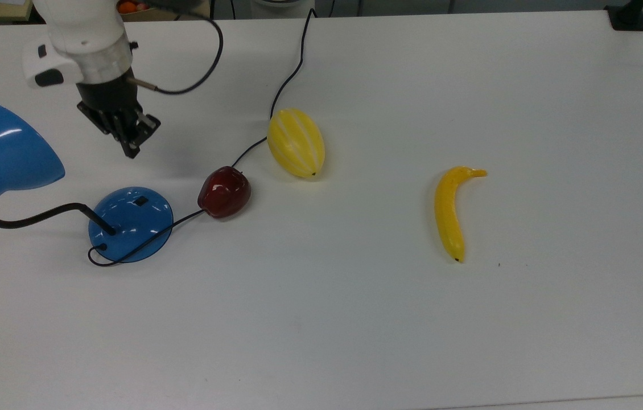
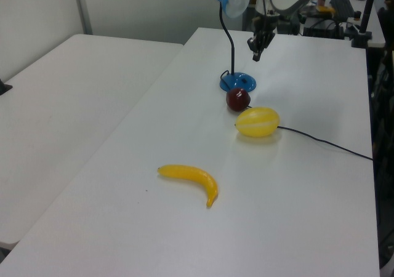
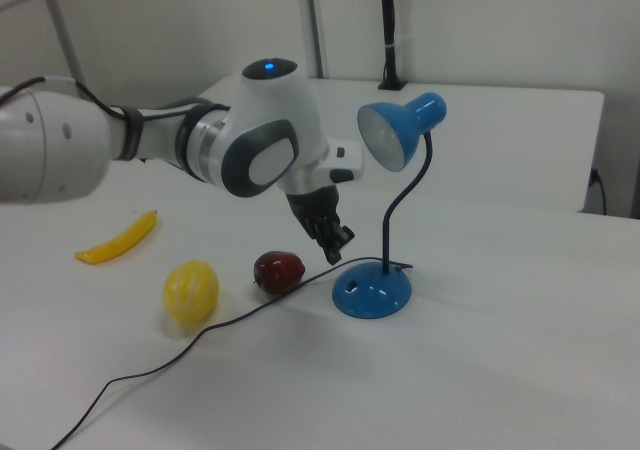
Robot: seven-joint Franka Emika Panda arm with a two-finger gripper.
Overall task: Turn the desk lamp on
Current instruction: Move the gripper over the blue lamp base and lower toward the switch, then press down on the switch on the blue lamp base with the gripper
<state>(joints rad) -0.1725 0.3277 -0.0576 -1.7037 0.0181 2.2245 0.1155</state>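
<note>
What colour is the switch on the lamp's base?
Black, a small rectangle set into the blue base; the switch shows best in the top view.

Blue desk lamp (image 1: 131, 224), dark red apple (image 1: 224, 192), white-striped yellow melon (image 1: 296, 142), yellow banana (image 1: 450, 210).

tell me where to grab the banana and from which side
Grip the banana across its thick middle, coming straight down from above. It lies flat on the table with bare surface all round, well apart from the melon. In the top view its long axis runs up and down, so the fingers would likely close from the top view's left and right.
</note>
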